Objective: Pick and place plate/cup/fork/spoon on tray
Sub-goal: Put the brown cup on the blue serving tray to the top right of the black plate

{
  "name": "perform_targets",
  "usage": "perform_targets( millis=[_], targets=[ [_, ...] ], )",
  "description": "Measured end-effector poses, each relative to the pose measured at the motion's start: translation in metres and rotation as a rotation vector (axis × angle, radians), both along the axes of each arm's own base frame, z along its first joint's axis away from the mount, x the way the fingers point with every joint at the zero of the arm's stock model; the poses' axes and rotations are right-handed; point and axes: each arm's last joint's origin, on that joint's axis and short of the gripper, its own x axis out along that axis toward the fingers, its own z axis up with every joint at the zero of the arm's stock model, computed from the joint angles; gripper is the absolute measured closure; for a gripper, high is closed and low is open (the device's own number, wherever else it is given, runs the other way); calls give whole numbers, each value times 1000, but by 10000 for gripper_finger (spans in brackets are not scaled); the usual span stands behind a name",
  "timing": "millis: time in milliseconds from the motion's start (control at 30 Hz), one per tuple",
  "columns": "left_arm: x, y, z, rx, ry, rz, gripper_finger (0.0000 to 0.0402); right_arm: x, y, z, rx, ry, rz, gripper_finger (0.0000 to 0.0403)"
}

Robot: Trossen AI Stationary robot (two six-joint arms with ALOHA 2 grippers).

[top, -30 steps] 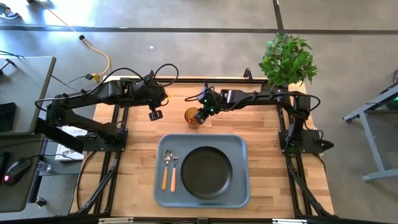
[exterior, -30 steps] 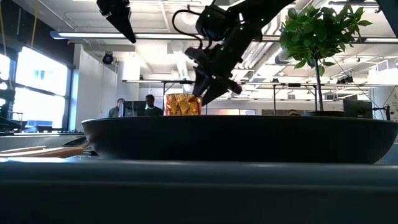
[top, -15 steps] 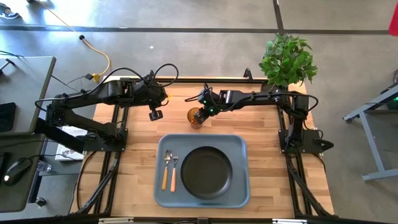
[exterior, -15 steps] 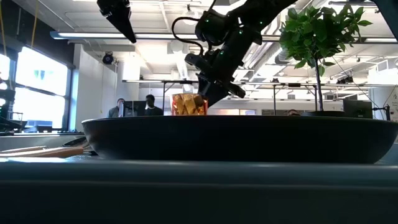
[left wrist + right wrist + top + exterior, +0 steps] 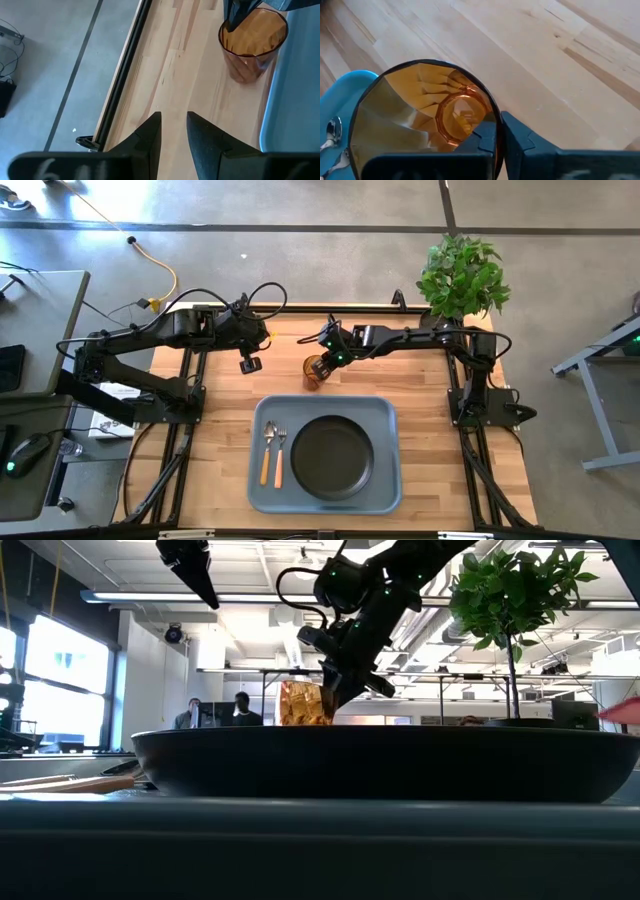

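A: The right gripper (image 5: 322, 366) is clamped on the cup (image 5: 314, 371), now tilted and nearer the tray (image 5: 258, 480).

B: Plate (image 5: 332, 457), fork (image 5: 280, 455), spoon (image 5: 267, 452) are aboard; only the cup remains.

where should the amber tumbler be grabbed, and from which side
By its rim wall, from above: the translucent amber tumbler stands mouth-up, so one finger can go inside and one outside. The right gripper holds it just so, beside the blue-grey tray. The left gripper waits apart.
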Motion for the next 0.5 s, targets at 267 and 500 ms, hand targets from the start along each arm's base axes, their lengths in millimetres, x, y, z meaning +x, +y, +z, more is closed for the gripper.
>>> perform_targets(
  millis=[267, 500],
  targets=[
    [0, 0, 0, 0, 0, 0, 319, 0, 0, 0, -4, 2, 11, 401],
    [0, 0, 0, 0, 0, 0, 319, 0, 0, 0, -5, 2, 19, 402]
  ],
)
